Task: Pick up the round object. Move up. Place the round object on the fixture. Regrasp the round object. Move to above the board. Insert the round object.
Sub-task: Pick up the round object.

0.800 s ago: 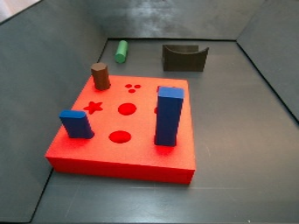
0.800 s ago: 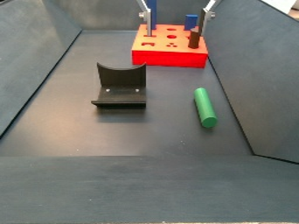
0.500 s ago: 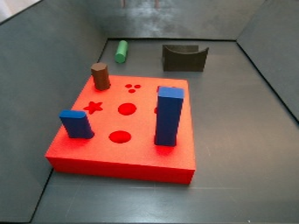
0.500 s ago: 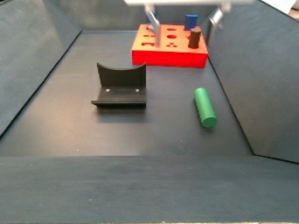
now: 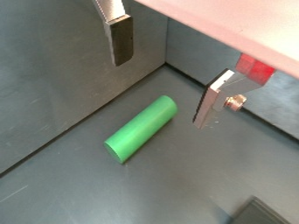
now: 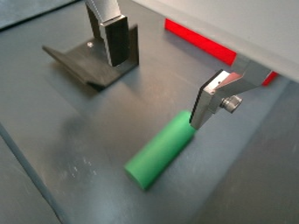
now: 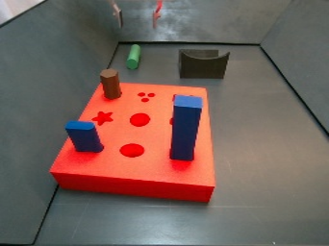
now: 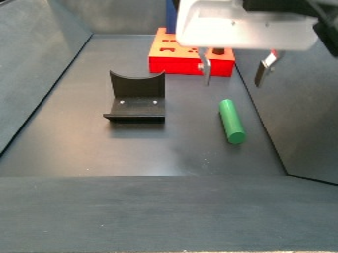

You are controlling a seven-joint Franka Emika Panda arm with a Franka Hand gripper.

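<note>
The round object, a slim green peg (image 7: 131,56), lies flat on the dark floor near the back wall, also seen in a side view (image 8: 232,121) and in both wrist views (image 5: 140,129) (image 6: 162,153). My gripper (image 8: 235,69) hangs open and empty above the peg's far end, also seen at a side view's top (image 7: 138,13). In both wrist views (image 5: 167,74) (image 6: 163,74) its jaws stand wide apart with nothing between them. The dark fixture (image 8: 134,97) (image 7: 202,63) (image 6: 87,61) stands beside the peg. The red board (image 7: 141,135) (image 8: 179,64) (image 6: 198,42) lies further off.
On the board stand a tall blue block (image 7: 187,127), a short blue block (image 7: 85,135) and a brown cylinder peg (image 7: 111,85). Grey walls enclose the floor; the green peg lies close to one wall (image 5: 59,79).
My gripper has come down and away from the board to hang over the green peg. The peg, fixture and board have not moved.
</note>
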